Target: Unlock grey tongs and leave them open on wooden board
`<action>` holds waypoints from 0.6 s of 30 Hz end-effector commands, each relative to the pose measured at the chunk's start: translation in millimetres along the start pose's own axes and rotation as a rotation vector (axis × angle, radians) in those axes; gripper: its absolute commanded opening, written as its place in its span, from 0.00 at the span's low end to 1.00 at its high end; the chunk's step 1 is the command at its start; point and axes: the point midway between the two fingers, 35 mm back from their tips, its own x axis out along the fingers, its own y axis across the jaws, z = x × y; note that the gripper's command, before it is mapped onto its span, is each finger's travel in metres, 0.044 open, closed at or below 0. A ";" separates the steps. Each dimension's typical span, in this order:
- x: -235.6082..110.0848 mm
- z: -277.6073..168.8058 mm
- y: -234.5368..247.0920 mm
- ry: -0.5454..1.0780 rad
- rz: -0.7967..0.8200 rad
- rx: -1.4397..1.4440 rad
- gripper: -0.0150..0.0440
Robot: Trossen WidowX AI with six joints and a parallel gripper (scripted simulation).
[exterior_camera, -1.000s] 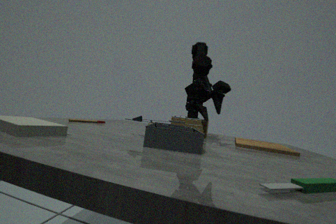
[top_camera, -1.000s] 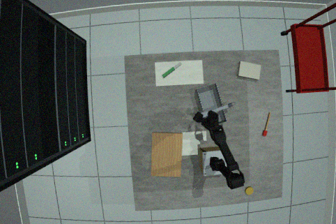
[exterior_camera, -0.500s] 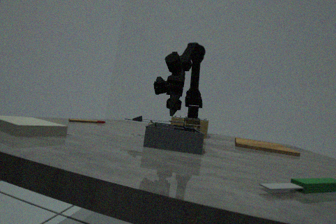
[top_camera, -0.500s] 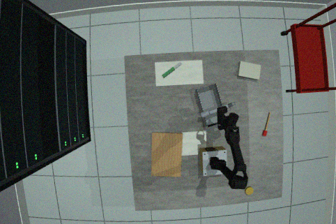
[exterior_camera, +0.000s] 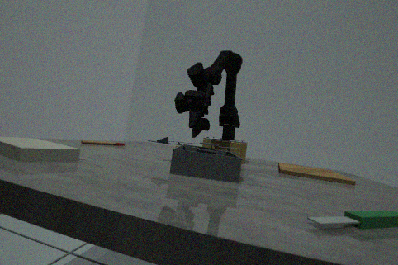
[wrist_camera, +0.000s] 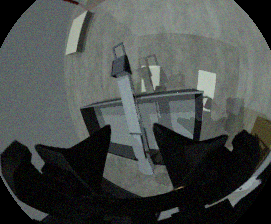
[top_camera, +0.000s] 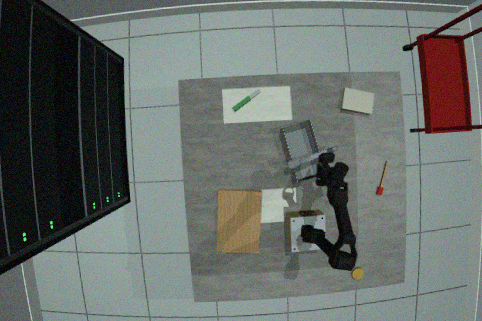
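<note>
Fingers parted, empty, above tongs (wrist_camera: pixel 134 123)

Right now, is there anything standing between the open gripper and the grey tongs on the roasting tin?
Nothing visible does. The gripper hangs open above the tin, its fingers to either side of the tongs in the wrist view, with only free air between them. It has not touched the tongs yet.

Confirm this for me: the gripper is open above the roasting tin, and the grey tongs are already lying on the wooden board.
Not quite. The gripper is open above the roasting tin, but the grey tongs lie across the tin, not on the wooden board. The wrist view shows them between the fingers' line of sight, over the tin; the top view shows the board bare.
</note>
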 end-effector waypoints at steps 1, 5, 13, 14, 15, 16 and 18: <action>2.7 1.2 -1.1 0.004 -0.009 -0.002 0.69; 5.2 1.3 -0.8 0.004 -0.009 -0.002 0.69; 17.2 1.7 0.5 0.004 -0.009 -0.002 0.69; 18.8 1.7 0.6 0.004 -0.009 -0.002 0.69; 20.4 1.7 0.8 0.004 -0.009 -0.002 0.69; 22.0 1.8 0.9 0.004 -0.009 -0.002 0.69; 25.1 1.8 1.1 0.004 -0.008 -0.002 0.69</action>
